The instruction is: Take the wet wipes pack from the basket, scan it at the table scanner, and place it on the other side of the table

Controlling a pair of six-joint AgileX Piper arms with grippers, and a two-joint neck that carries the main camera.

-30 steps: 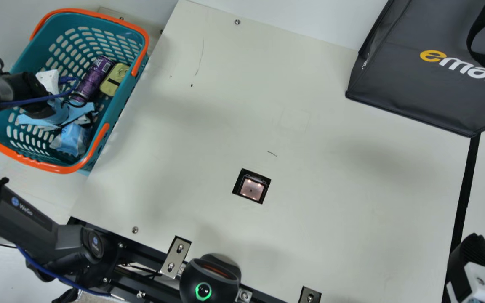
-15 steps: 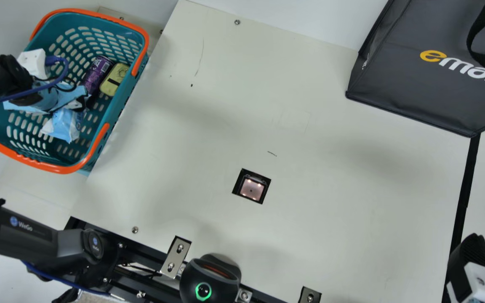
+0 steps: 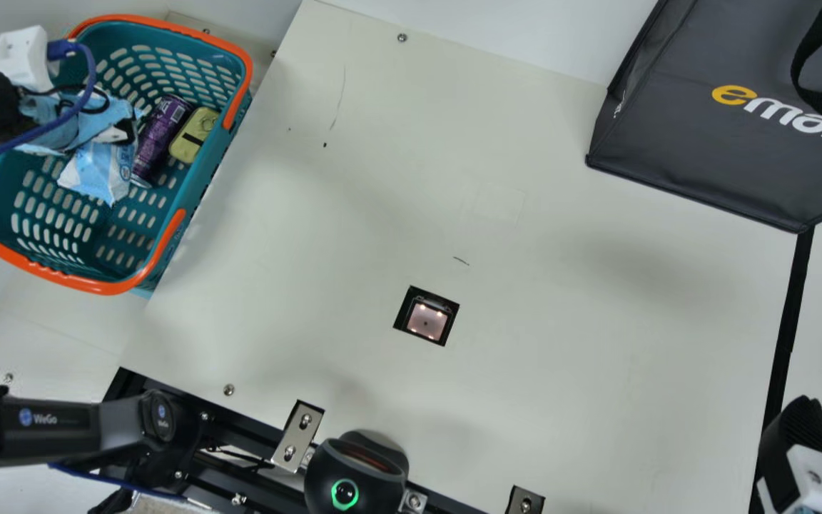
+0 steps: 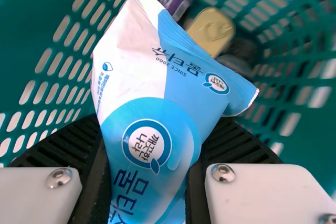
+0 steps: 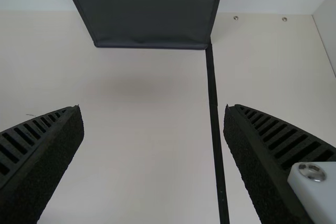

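A: Position of the pack?
B: Upper left, main view. Blue-and-white soft plastic wet wipes pack (image 4: pixel 152 103), between the black ribbed fingers of the left gripper (image 4: pixel 157 129), over the teal slotted basket with orange rim (image 3: pixel 108 287). Right gripper (image 5: pixel 153 111), lower right: fingers wide, nothing between.
A: Progress?
B: Grasp made, by my reading. Left to do: clear the rim, scan at the square, lit table scanner (image 3: pixel 426 318) just below centre, set down on the right side.
A: Edges?
B: Orange rim nearest. A low exit could snag the pack's loose corner or brush the purple can (image 3: pixel 160 139). Height above rim: cannot tell.
A: Room?
B: Broad cream tabletop (image 3: pixel 561 321) from basket to scanner and beyond. Black fabric bag (image 3: pixel 703 157), upper right, bounds the far corner.
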